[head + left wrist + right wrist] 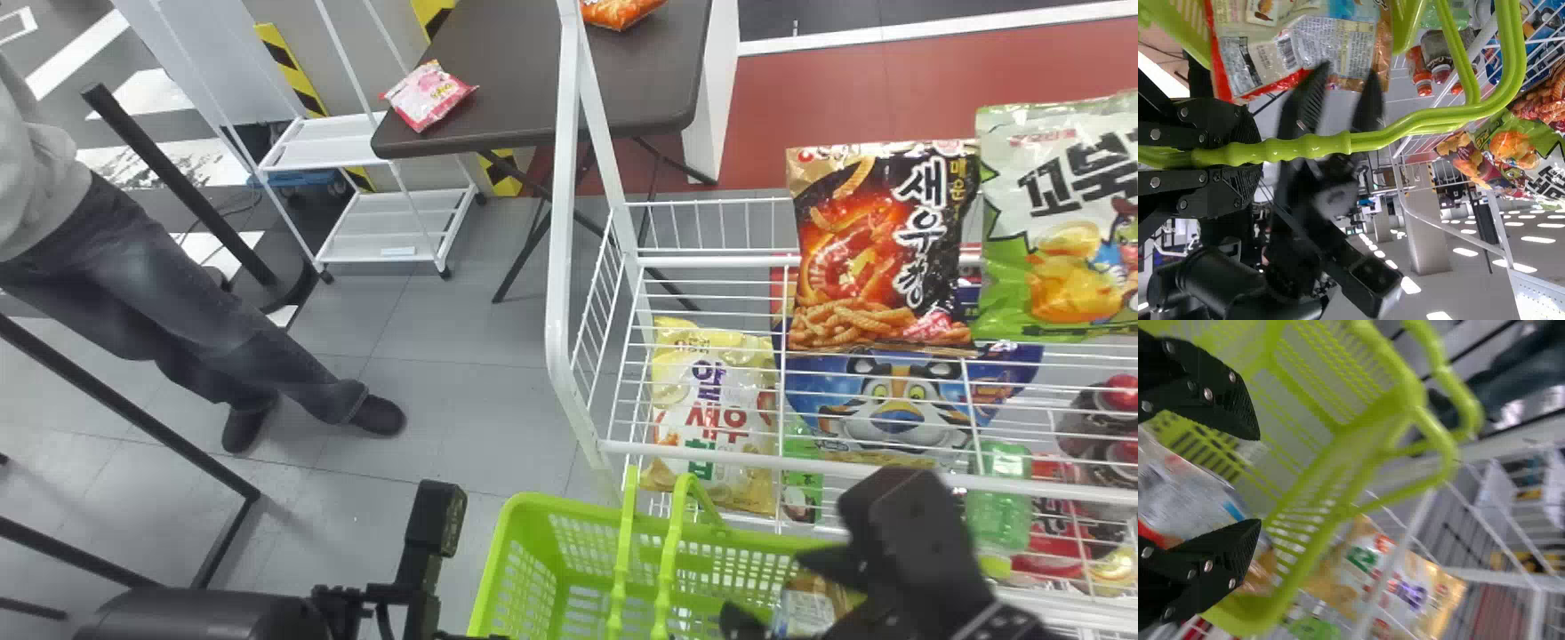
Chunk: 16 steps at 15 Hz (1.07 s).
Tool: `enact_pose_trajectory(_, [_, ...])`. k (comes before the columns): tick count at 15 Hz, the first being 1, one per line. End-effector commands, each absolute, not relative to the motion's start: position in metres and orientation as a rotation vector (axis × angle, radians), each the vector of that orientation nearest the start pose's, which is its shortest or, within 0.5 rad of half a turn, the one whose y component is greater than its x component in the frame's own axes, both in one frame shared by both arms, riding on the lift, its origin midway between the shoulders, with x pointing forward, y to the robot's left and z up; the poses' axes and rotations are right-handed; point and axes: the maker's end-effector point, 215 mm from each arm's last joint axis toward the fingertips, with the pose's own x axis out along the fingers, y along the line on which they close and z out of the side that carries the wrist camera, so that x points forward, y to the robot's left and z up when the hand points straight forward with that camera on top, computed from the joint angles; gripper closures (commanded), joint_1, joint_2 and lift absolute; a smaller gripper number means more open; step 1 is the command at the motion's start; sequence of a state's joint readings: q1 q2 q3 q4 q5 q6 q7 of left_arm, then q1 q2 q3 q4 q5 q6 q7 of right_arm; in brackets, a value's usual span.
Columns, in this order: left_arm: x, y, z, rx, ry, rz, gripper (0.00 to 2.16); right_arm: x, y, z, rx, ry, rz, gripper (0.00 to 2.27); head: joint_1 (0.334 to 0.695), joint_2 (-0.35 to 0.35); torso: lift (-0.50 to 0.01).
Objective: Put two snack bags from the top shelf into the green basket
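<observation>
Pink snack bag [428,94]: lying at the front left corner of the dark table [520,80].
Left tool [471,636]: clamped on the handles [620,569] of the green basket.
Green basket [524,533]: hanging from the left tool by its handles, just in front of the front left corner of the top shelf [693,452].
Orange snack bag [615,11]: lying on the table, towards its right edge.
Yellow snack bag [711,400]: below the top shelf, near its front left corner.
Right tool [775,594]: held apart, over the right part of the basket.
Silver-and-red snack bag [805,604]: inside the basket, at its right end, near the right tool.
Black snack bag [880,240]: at the back edge of the top shelf.
Green-and-white snack bag [1062,240]: just right of the black one, along the same edge.
</observation>
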State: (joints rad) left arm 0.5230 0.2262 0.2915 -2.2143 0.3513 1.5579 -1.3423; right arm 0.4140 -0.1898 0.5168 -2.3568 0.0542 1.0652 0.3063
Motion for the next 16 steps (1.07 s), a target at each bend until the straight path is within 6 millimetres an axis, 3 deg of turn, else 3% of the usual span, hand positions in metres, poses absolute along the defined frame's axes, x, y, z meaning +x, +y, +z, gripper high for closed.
enact_pose_trajectory(1, [0.184, 0.136, -0.401, -0.987, 1.117, -1.033, 2.15, 0.317, 0.01, -0.41, -0.059, 0.628, 0.737, 0.08, 0.695, 0.35, -0.001])
enact_pose_trajectory(3, [0.184, 0.136, -0.402, -0.994, 1.119, -1.031, 2.15, 0.342, -0.016, -0.394, -0.056, 0.544, 0.675, 0.08, 0.695, 0.35, -0.001])
enact_pose_trajectory(7, [0.183, 0.135, -0.403, -0.999, 1.12, -1.031, 2.15, 0.395, -0.058, -0.354, -0.031, 0.33, 0.54, 0.09, 0.695, 0.246, -0.001])
enact_pose_trajectory(9, [0.183, 0.135, -0.403, -0.995, 1.123, -1.033, 2.15, 0.418, -0.072, -0.354, -0.027, 0.282, 0.479, 0.09, 0.695, 0.171, -0.001])
enact_pose_trajectory(12, [0.182, 0.133, -0.404, -0.982, 1.132, -1.036, 2.15, 0.451, -0.073, -0.358, -0.018, 0.235, 0.43, 0.09, 0.695, 0.127, -0.001])
enact_pose_trajectory(16, [0.181, 0.131, -0.405, -0.976, 1.137, -1.036, 2.15, 0.498, -0.057, -0.369, -0.034, 0.212, 0.404, 0.09, 0.695, 0.109, -0.001])
